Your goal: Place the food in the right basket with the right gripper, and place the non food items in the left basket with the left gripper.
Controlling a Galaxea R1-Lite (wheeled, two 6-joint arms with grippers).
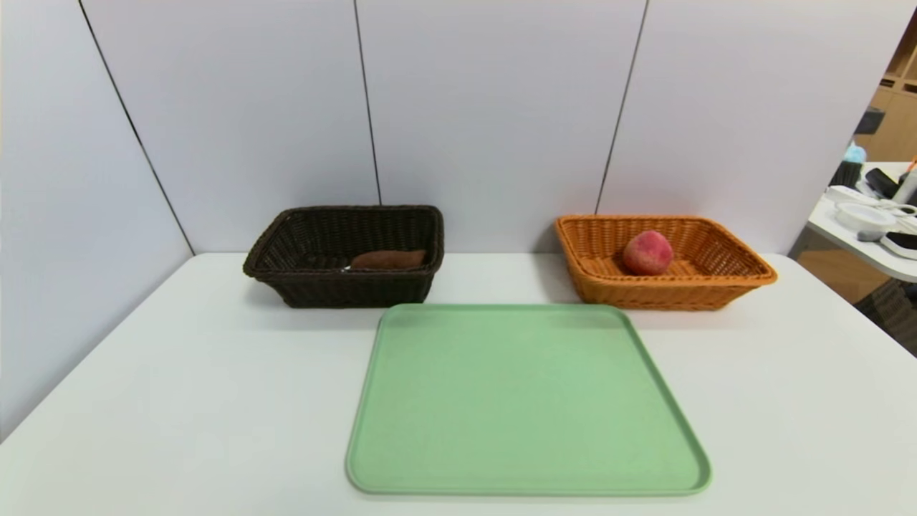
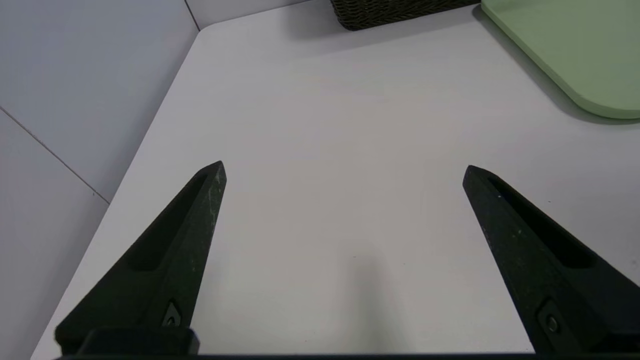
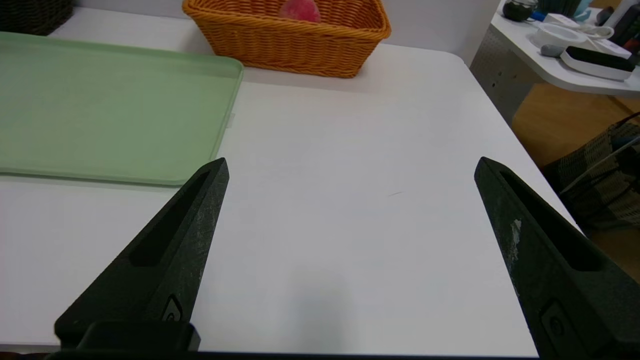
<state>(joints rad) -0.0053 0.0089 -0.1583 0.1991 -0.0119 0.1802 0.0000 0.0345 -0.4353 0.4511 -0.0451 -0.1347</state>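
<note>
A pink-red peach (image 1: 647, 252) lies in the orange wicker basket (image 1: 723, 287) at the back right; its top shows over the basket (image 3: 300, 45) as the peach (image 3: 300, 9) in the right wrist view. The dark brown wicker basket (image 1: 344, 290) at the back left holds a flat brown item (image 1: 389, 259). My left gripper (image 2: 344, 167) hangs open over bare table near the left edge, nothing between its fingers. My right gripper (image 3: 351, 162) is open above the table to the right of the tray, also holding nothing. Neither gripper shows in the head view.
A bare green tray (image 1: 526, 401) lies in the middle of the white table (image 1: 179, 401), in front of both baskets. Grey wall panels close the back and left. Beyond the table's right edge stands a side table (image 3: 565, 75) with clutter.
</note>
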